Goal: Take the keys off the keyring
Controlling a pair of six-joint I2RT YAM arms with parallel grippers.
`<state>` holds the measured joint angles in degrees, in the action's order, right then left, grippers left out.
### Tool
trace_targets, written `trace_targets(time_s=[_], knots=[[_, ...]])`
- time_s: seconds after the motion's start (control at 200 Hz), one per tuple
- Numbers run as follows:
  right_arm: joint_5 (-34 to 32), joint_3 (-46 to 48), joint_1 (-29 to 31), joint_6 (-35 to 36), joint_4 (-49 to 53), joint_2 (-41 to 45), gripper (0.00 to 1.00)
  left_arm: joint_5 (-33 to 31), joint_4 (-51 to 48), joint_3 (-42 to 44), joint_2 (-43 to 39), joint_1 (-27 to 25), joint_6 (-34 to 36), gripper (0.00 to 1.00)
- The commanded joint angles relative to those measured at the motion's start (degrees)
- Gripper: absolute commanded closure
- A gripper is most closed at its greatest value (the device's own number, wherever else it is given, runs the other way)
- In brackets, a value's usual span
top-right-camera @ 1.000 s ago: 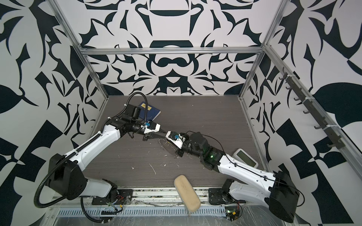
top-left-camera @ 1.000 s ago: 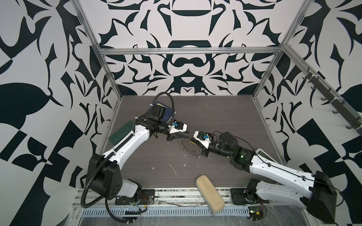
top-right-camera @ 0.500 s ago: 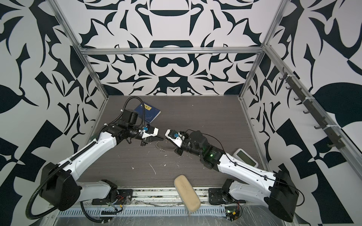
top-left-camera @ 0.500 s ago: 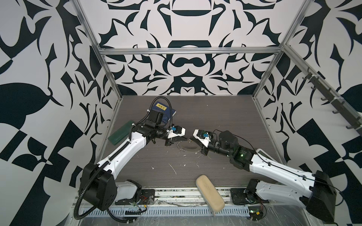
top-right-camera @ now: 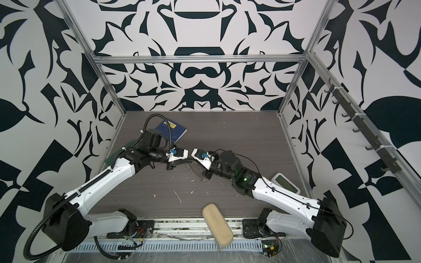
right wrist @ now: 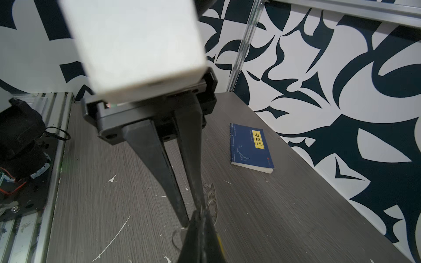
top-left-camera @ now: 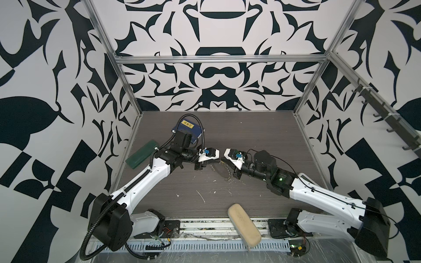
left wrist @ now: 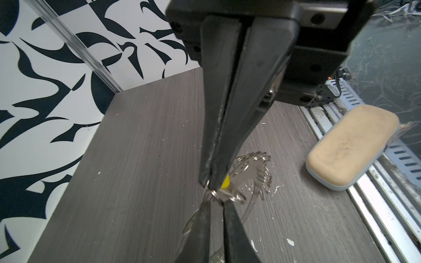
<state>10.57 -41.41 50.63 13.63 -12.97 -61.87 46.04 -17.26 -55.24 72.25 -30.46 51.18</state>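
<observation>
My two grippers meet tip to tip over the middle of the table. The right gripper [left wrist: 213, 182] [right wrist: 200, 214] [top-left-camera: 224, 162] is shut on the rim of the keyring [left wrist: 248, 173] [top-left-camera: 224, 173], a grey disc fringed with small wire rings, and holds it tilted. The yellow tag of the keys [left wrist: 226, 182] [right wrist: 219, 241] hangs against the right fingers. My left gripper [left wrist: 216, 201] [right wrist: 192, 216] [top-left-camera: 215, 161] has closed to a narrow gap on a small silver ring [left wrist: 216, 195] beside the tag.
A blue book [top-left-camera: 189, 131] lies at the back left, with a green block [top-left-camera: 141, 153] by the left wall. At the front edge sits a beige case [top-left-camera: 243, 225]. A white device with a screen [top-right-camera: 284, 182] lies behind the right arm. White scraps [top-left-camera: 201, 197] litter the middle.
The left arm has drawn its elbow back and turned its gripper, which still meets the right one. Its jaws have narrowed. The right gripper stays shut and has barely moved.
</observation>
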Motion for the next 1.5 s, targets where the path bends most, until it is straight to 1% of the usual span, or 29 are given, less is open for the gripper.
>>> trace_targets(time_s=[0.0,0.115,0.27,0.3,0.46,0.55,0.695,0.84,0.97,1.095,1.31,1.405,1.45,1.495], knots=[[0.2,-3.2,0.1,-0.7,-2.6,0.5,1.00,-0.5,4.0,1.6,-1.2,-0.3,-2.7,0.84],[0.2,-3.4,0.0,-0.9,-2.6,0.3,1.00,0.4,5.0,1.8,-1.0,-0.7,-3.9,0.81],[0.4,-3.6,0.0,-1.2,-2.7,0.3,1.00,0.1,8.1,2.5,-0.8,-1.2,-5.4,0.81],[0.4,-3.6,0.1,-1.3,-2.7,0.3,1.00,-0.1,9.2,2.8,-0.8,-1.3,-7.5,0.80],[0.4,-3.5,0.1,-1.4,-2.7,0.4,1.00,-1.4,13.0,3.8,-0.7,-1.8,-10.4,0.80],[0.2,-3.6,0.0,-1.4,-2.7,0.6,1.00,-4.2,14.4,4.2,-1.0,-2.3,-11.7,0.81],[-0.3,-3.6,0.0,-1.3,-2.6,0.9,1.00,-8.3,20.6,6.5,-2.0,-2.8,-16.0,0.81],[-0.7,-3.7,0.1,-0.9,-2.2,1.0,1.00,-11.3,22.9,7.2,-2.3,-3.6,-17.7,0.81],[-1.9,-3.8,-0.1,-0.3,-1.9,1.5,1.00,-12.3,24.3,7.6,-2.6,-4.2,-19.1,0.75],[-1.8,-4.2,-0.8,-0.3,-1.7,1.5,1.00,-13.5,24.7,7.8,-2.8,-4.9,-19.8,0.72],[-1.5,-4.3,-1.7,-1.5,-2.1,1.6,1.00,-13.3,27.4,8.8,-3.1,-6.0,-22.3,0.67],[-1.0,-3.9,-2.0,-2.3,-2.8,1.9,1.00,-14.2,28.9,9.7,-3.3,-6.4,-23.9,0.68],[-1.0,-3.9,-2.1,-2.4,-2.8,2.1,1.00,-14.9,29.8,10.0,-3.4,-6.5,-24.6,0.71],[-0.8,-3.9,-2.1,-2.4,-2.7,2.2,1.00,-15.7,30.1,10.1,-3.5,-6.5,-25.1,0.77]])
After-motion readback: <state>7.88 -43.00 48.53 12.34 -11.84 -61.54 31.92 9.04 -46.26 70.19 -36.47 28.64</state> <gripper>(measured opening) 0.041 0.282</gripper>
